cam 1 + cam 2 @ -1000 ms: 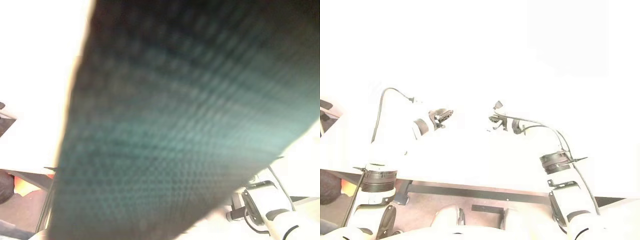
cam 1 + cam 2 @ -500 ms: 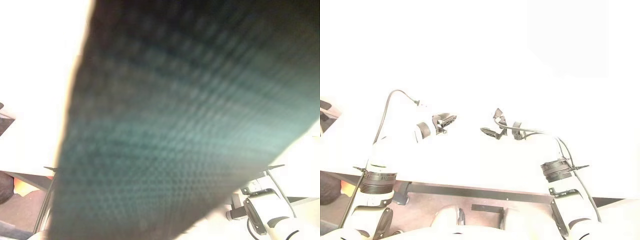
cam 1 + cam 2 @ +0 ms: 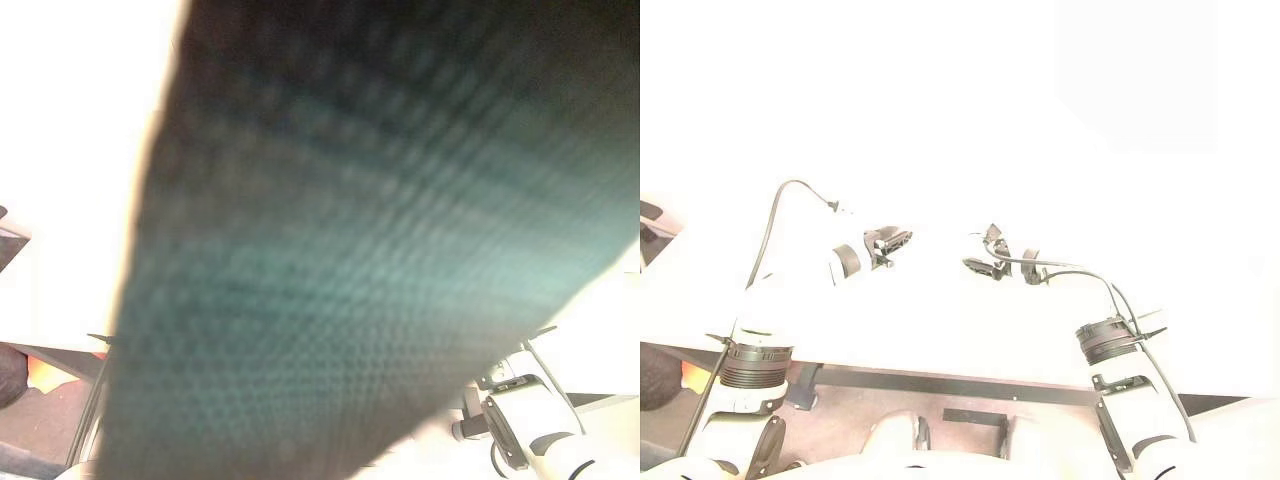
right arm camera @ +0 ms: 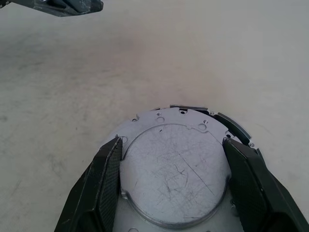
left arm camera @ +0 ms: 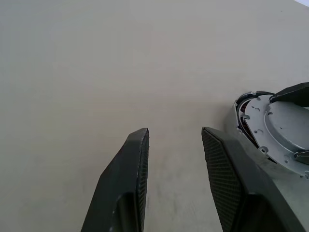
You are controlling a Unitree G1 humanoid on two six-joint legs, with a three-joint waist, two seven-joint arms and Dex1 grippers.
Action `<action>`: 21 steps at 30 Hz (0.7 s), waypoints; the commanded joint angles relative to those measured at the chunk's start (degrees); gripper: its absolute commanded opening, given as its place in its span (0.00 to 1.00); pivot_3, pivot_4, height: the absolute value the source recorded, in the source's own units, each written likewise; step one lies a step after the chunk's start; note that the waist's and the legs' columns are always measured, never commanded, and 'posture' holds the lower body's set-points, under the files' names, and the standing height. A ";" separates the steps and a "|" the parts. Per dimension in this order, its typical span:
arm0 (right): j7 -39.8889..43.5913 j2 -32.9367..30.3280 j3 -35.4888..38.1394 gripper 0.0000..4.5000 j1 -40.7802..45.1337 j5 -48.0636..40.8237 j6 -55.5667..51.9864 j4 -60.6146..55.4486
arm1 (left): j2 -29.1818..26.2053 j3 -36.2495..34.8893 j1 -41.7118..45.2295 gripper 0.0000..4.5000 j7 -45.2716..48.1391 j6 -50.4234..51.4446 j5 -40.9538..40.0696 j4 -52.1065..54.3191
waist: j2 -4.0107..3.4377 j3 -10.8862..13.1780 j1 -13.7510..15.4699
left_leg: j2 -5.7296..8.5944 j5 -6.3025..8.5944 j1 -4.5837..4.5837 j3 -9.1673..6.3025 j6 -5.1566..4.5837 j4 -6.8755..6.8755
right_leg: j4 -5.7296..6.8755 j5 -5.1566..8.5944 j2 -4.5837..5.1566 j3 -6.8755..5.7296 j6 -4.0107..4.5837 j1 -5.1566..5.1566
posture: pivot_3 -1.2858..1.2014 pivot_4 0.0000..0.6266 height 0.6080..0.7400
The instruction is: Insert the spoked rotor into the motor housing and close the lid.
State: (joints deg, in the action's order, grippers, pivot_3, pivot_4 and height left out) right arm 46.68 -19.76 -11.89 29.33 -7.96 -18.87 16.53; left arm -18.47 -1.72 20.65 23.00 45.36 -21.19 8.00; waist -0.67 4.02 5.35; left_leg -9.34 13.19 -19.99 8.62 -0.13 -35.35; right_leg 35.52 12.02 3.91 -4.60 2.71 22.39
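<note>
The round silver lid lies on top of the motor housing on the pale table. At one edge a narrow gap shows reddish windings beneath it. The spoked rotor is hidden. My right gripper straddles the lid, one black finger against each side of its raised disc, and holds it. Those fingertips also rest on the lid's rim in the left wrist view. My left gripper hovers open just beside the housing, with bare table between its fingers. The right eye view has both grippers facing each other, left and right.
A dark woven strap covers most of the left eye view. The table's front edge runs below both forearms. The left gripper shows beyond the lid in the right wrist view.
My right gripper has sunk a little toward the table and spread its fingers wider. The left arm has shifted a little to the right and toward the table's front edge.
</note>
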 commanded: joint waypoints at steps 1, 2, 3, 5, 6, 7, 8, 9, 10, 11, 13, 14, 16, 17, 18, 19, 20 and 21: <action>-0.06 0.57 1.59 0.71 2.35 -0.84 0.45 -0.81 | -0.89 -0.70 -0.32 0.41 -0.09 -1.20 0.59 1.10 | 0.00 0.00 -0.03 | 0.00 0.01 0.00 0.00 -0.01 0.00 | 0.00 0.00 0.00 0.00 0.00 0.00 | 0.52 0.00 1.00; -0.31 0.85 2.05 0.71 2.92 -1.26 0.00 -1.17 | -1.06 -0.74 -0.84 0.41 -0.08 -1.42 0.83 0.60 | 0.00 0.01 -0.07 | 0.00 0.01 0.00 0.00 -0.02 0.00 | 0.00 0.00 0.00 0.00 0.00 0.01 | 0.52 0.00 1.00; -0.44 1.14 2.51 0.71 3.44 -1.80 -0.61 -1.49 | -1.32 -0.62 -1.36 0.41 -0.03 -1.65 1.15 0.21 | 0.00 0.01 -0.10 | 0.00 0.01 0.00 0.00 -0.01 0.00 | 0.00 0.00 0.00 0.00 -0.01 0.03 | 0.52 0.00 1.00; -0.71 1.59 3.16 0.71 4.29 -2.38 -1.50 -1.89 | -1.74 -0.39 -2.37 0.41 0.19 -2.07 1.65 -0.29 | -0.01 0.01 -0.28 | -0.01 0.01 -0.01 0.00 -0.01 0.01 | 0.00 0.01 -0.01 0.00 -0.01 0.05 | 0.52 0.00 1.00; -0.61 1.66 3.19 0.71 4.53 -2.47 -1.82 -2.03 | -1.96 -0.21 -2.81 0.41 0.27 -2.21 1.97 -0.34 | -0.01 0.01 -0.32 | -0.01 0.01 -0.01 0.00 -0.01 0.02 | 0.00 0.00 -0.01 0.00 -0.01 0.06 | 0.52 0.00 1.00; -0.37 1.63 3.05 0.71 4.68 -2.43 -1.86 -2.03 | -2.26 0.13 -3.15 0.41 0.29 -2.36 2.45 -0.32 | 0.00 0.01 -0.30 | -0.01 0.01 -0.01 -0.01 -0.02 0.03 | 0.00 0.00 -0.01 0.00 -0.01 0.06 | 0.52 0.00 1.00; -0.27 1.65 2.80 0.71 4.78 -2.15 -1.64 -1.67 | -2.51 0.46 -3.32 0.41 0.32 -2.41 2.83 -0.20 | 0.00 0.01 -0.30 | -0.01 0.01 0.00 -0.01 -0.02 0.03 | 0.00 0.00 -0.01 0.00 0.00 0.08 | 0.52 0.00 1.00; -0.39 1.72 2.57 0.71 4.88 -1.75 -1.41 -1.05 | -2.58 0.58 -3.40 0.41 0.36 -2.43 3.02 -0.09 | 0.00 0.01 -0.19 | -0.01 0.01 -0.01 -0.01 -0.02 0.03 | 0.00 0.00 -0.01 -0.01 0.00 0.15 | 0.52 0.00 1.00; -0.45 1.72 2.12 0.71 4.88 -1.07 -0.74 -0.15 | -2.51 0.57 -3.31 0.41 0.31 -2.38 3.01 0.01 | 0.00 0.01 -0.09 | 0.00 -0.02 -0.04 -0.02 0.02 0.03 | 0.00 -0.01 -0.01 -0.01 0.02 0.24 | 0.52 0.00 1.00; -0.48 1.76 1.64 0.71 4.79 -0.48 -0.27 0.63 | -2.46 0.51 -3.17 0.41 0.28 -2.36 2.97 0.02 | 0.00 0.01 -0.04 | 0.00 -0.06 -0.07 -0.01 0.09 0.03 | 0.00 -0.01 0.00 -0.01 0.02 0.27 | 0.52 0.00 1.00; -0.43 1.87 0.84 0.71 4.56 0.41 0.46 1.75 | -2.42 0.39 -2.94 0.41 0.16 -2.32 2.91 -0.02 | 0.00 0.01 -0.08 | 0.00 -0.06 -0.07 0.00 0.09 0.03 | 0.00 -0.01 0.00 0.00 0.02 0.26 | 0.52 0.00 1.00; -0.41 1.98 0.50 0.71 4.41 0.84 0.82 2.27 | -2.45 0.35 -2.90 0.41 0.13 -2.30 2.89 0.02 | 0.00 0.01 -0.09 | 0.00 -0.06 -0.08 0.00 0.09 0.03 | 0.00 -0.01 0.00 -0.01 0.02 0.27 | 0.52 0.00 1.00; -0.70 2.21 -0.10 0.71 4.22 2.00 1.83 4.04 | -2.47 0.28 -2.97 0.41 0.04 -2.19 2.82 0.26 | 0.00 0.01 -0.44 | 0.00 -0.06 -0.07 0.00 0.09 0.06 | 0.00 -0.01 0.00 0.00 0.03 0.28 | 0.52 0.00 1.00; -0.77 2.29 -0.21 0.71 4.24 2.34 2.17 4.72 | -2.49 0.26 -3.03 0.41 0.02 -2.15 2.80 0.37 | 0.00 0.01 -0.64 | 0.00 -0.06 -0.09 0.01 0.09 0.07 | 0.00 -0.01 -0.01 0.00 0.03 0.29 | 0.52 0.00 1.00; -0.78 2.34 -0.25 0.71 4.27 2.54 2.42 5.15 | -2.50 0.26 -3.07 0.41 -0.01 -2.13 2.78 0.43 | 0.00 0.01 -0.76 | 0.00 -0.05 -0.08 0.01 0.09 0.10 | 0.00 -0.01 -0.01 0.00 0.03 0.27 | 0.52 0.00 1.00; -1.49 2.55 -0.01 0.71 4.53 2.81 2.27 6.28 | -2.51 0.21 -3.17 0.41 -0.05 -2.10 2.74 0.57 | 0.01 0.01 -0.89 | 0.00 -0.05 -0.07 0.01 0.09 0.11 | 0.00 -0.01 -0.01 0.00 0.03 0.23 | 0.52 0.00 1.00; -2.02 2.71 0.18 0.71 4.72 3.00 2.18 7.12 | -2.51 0.17 -3.24 0.41 -0.08 -2.07 2.71 0.67 | 0.00 0.01 -1.00 | 0.00 -0.04 -0.07 0.01 0.08 0.11 | 0.00 0.00 -0.01 0.00 0.02 0.22 | 0.52 0.00 1.00; -3.02 2.76 0.23 0.71 5.15 3.65 2.12 8.48 | -2.51 0.15 -3.35 0.41 -0.12 -2.04 2.68 0.82 | 0.01 0.01 -1.13 | 0.00 -0.04 -0.05 0.01 0.07 0.11 | 0.00 0.00 -0.01 0.00 0.02 0.20 | 0.52 0.00 1.00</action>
State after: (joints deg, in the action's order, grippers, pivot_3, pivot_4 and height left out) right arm 45.18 -17.12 -11.74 33.40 -5.75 -16.73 23.08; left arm -20.69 -0.79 16.74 22.98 44.18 -18.66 6.78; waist -0.66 4.03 4.22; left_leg -9.34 13.15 -20.05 8.63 -0.06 -35.25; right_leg 35.52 12.02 3.90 -4.60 2.73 22.55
